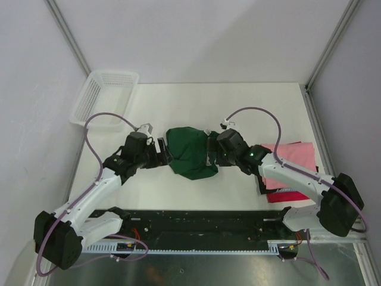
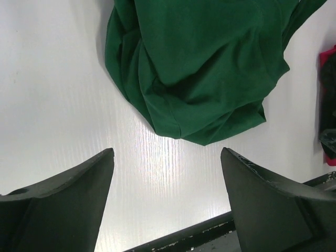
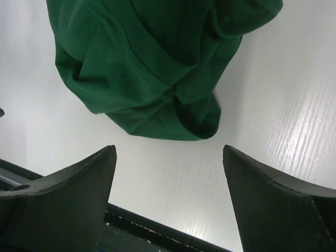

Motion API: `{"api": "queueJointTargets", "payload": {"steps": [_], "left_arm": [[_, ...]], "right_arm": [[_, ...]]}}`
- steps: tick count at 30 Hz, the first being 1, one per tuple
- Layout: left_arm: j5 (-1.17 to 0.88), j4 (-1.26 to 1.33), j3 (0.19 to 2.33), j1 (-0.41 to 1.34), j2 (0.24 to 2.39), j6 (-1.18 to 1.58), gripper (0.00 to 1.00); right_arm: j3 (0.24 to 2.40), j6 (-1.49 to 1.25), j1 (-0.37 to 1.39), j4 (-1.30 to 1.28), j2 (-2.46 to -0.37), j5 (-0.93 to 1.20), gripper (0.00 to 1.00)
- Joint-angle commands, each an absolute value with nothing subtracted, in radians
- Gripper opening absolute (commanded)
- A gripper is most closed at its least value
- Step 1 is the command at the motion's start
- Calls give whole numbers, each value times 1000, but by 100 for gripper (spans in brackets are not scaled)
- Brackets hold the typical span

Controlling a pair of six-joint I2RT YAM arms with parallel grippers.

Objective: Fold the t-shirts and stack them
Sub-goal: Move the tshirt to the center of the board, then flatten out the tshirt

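The dark green t-shirt (image 1: 190, 152) lies crumpled in a heap at the table's middle; it also shows in the left wrist view (image 2: 199, 68) and in the right wrist view (image 3: 152, 68). My left gripper (image 1: 164, 152) sits just left of the heap, open and empty, with bare table between its fingers (image 2: 167, 152). My right gripper (image 1: 209, 156) sits at the heap's right edge, open and empty (image 3: 168, 149). A pink t-shirt (image 1: 294, 158) lies folded on a red/magenta one (image 1: 286, 195) at the right, partly under the right arm.
A white mesh basket (image 1: 104, 98) stands at the far left corner. A black rail (image 1: 196, 223) runs along the near table edge. Grey walls and metal posts enclose the table on three sides.
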State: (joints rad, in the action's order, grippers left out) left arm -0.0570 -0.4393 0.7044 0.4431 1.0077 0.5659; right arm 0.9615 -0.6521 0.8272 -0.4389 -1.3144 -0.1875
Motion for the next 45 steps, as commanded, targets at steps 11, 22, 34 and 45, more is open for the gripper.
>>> {"api": "queueJointTargets", "payload": {"steps": [11,22,34,45], "left_arm": [[-56,-423,622,449,963,570,85],[70,-462,551,434,904,686,80],[70,-475,480,433,828,736,73],[31,-447,480,486,875,729,63]], "right_arm": [[1106,-492,1010,-324,-1516,-301,66],[1268,-305,1117,-330,-1751,-373,70],[1421,-222,1107,-362,-1963,-438,75],[1650,-255,1011,-520,-1876,-451,1]]}}
